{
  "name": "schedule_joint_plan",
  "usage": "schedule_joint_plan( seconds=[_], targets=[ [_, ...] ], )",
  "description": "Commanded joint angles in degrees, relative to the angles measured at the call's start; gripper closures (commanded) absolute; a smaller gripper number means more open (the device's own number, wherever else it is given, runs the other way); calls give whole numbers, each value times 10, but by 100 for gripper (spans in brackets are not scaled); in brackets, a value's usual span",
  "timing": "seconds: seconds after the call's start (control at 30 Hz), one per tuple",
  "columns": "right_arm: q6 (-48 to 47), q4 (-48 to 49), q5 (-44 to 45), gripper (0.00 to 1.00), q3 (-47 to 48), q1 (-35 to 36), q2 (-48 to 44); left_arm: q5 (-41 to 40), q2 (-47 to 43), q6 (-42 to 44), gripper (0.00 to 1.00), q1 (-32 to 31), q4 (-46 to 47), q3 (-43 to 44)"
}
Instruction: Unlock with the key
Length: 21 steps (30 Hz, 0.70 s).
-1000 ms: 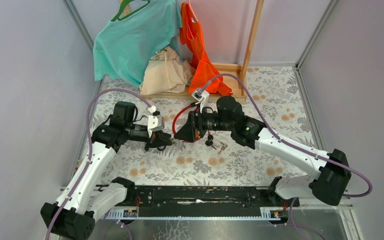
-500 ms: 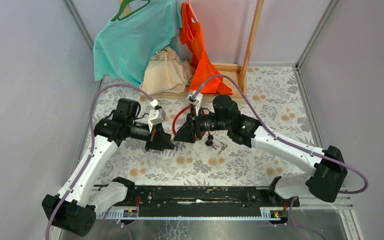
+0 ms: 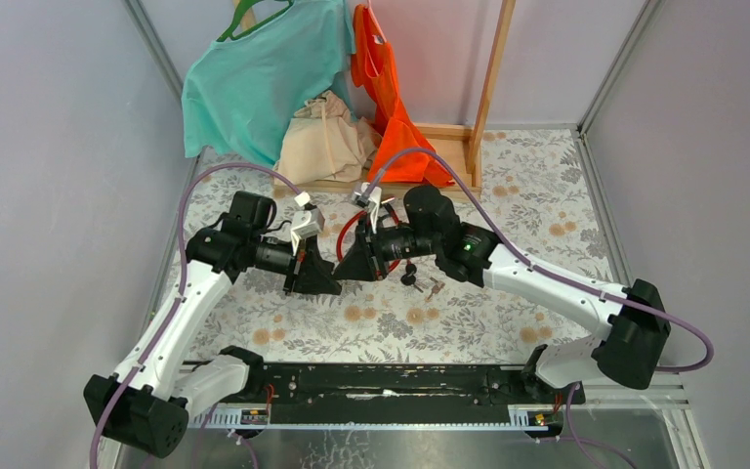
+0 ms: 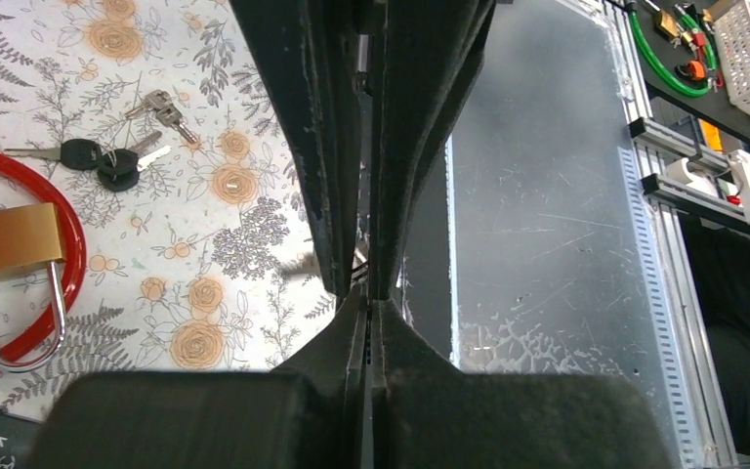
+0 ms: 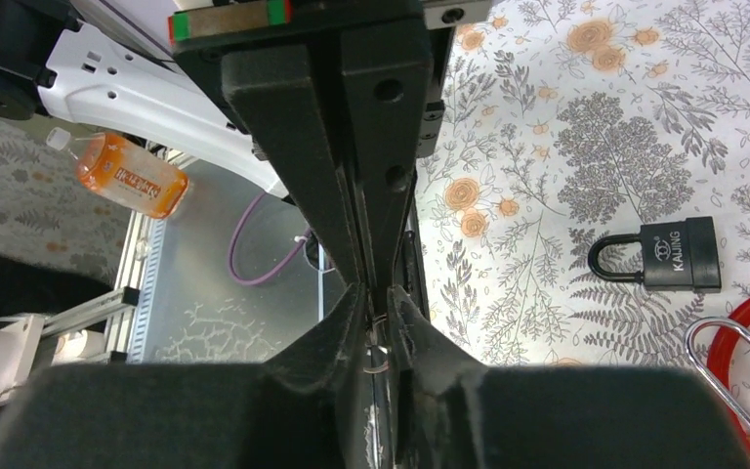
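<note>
Some keys lying loose, ungrasped | brass padlock (image 4: 10, 244) and black padlock (image 5: 679, 256) shut | left gripper (image 4: 368, 293) pressed together, pinch cannot tell | right gripper (image 5: 376, 303) nearly together, pinch cannot tell | unlocking all ahead

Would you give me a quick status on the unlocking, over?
Left gripper shut, grip unclear; right gripper narrow, grip unclear; tips meeting. Some keys lie on the table, brass padlock and black padlock untouched. Nothing in the way.

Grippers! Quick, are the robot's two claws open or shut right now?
Left gripper: shut; whether it holds anything cannot be told.
Right gripper: shut; whether it holds anything cannot be told.
</note>
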Motion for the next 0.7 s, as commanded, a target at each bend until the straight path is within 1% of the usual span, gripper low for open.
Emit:
schedule_joint_plan(
  seconds=[0.0, 0.03, 0.17, 0.2, 0.23, 0.27, 0.3, 0.33, 0.37, 0.47, 0.6, 0.67],
  targets=[
    [-17, -3, -13, 93, 35, 6, 9, 22, 1, 8, 100, -6, -31, 29],
    [-17, -5, -14, 99, 36, 6, 9, 20, 2, 9, 100, -6, -33, 31],
    [-19, -21, -16, 100, 31, 6, 3, 12, 5, 11, 100, -6, -40, 42],
    [-19, -21, -14, 100, 26, 6, -1, 11, 7, 10, 94, -6, -41, 43],
    [-16, -17, -9, 100, 20, 6, -6, 10, 8, 9, 84, -6, -41, 44],
    [-10, -7, 0, 100, 12, 6, -12, 10, 10, 6, 68, -6, -42, 45],
    [-1, 6, 11, 100, 1, 6, -20, 12, 10, 4, 55, -7, -45, 44],
    [8, 22, 23, 100, -10, 7, -29, 13, 10, 7, 48, -6, -51, 44],
    [16, 39, 34, 100, -23, 6, -39, 17, 11, 14, 45, -6, -60, 44],
    [39, 85, 52, 100, -58, 7, -64, 22, 8, 47, 41, -6, -94, 46],
    [57, 117, 62, 100, -86, 7, -91, 21, 7, 101, 42, -6, -150, 55],
    [69, 133, 64, 100, -99, 6, -103, 20, 5, 114, 42, -6, -161, 60]
  ],
)
